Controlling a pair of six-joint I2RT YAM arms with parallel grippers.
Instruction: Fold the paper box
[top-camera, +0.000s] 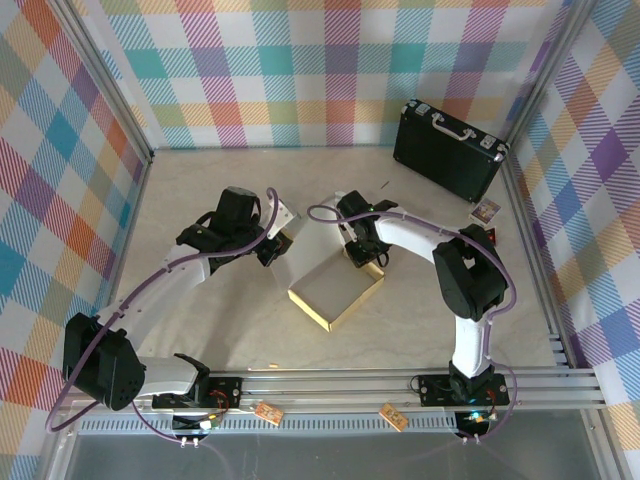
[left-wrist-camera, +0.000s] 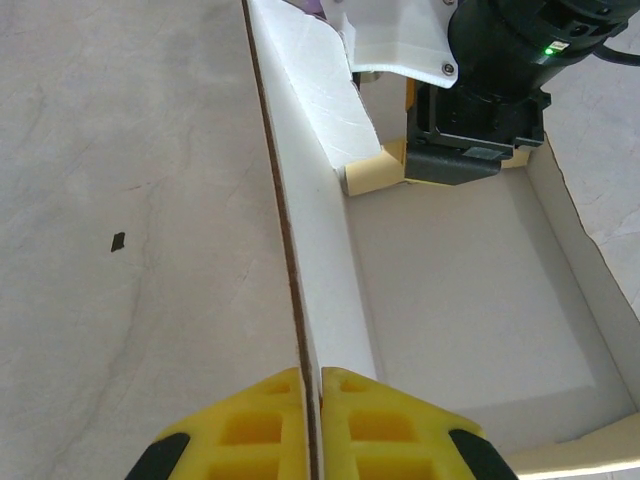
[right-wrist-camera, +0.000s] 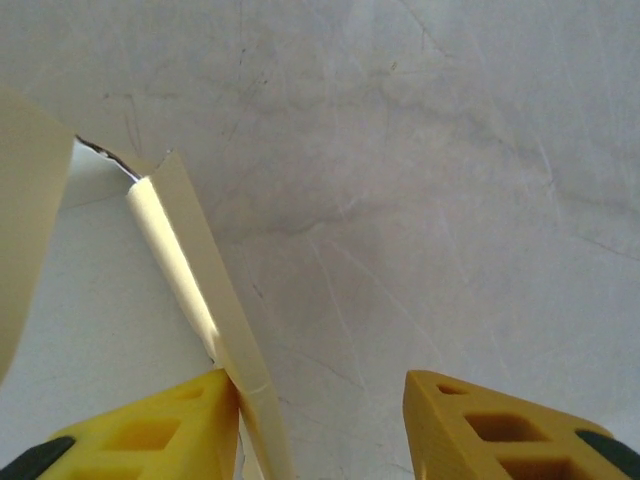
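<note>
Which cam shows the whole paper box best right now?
Top external: nearly the whole paper box is in frame, an open tray seen from above. Left wrist gives a close look at its white inside and the side wall pinched by the left gripper. Right wrist catches one wall edge beside the right gripper, jaws apart.

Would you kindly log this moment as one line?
left gripper: shut on paper box wall | right gripper: open, wall between jaws

The whole worktop (top-camera: 250, 330) is taken in from high above its near edge, facing down and forward. The paper box (top-camera: 335, 290) at its middle is shared: seen closely along one wall from the left wrist, steeply downward from the right wrist.
</note>
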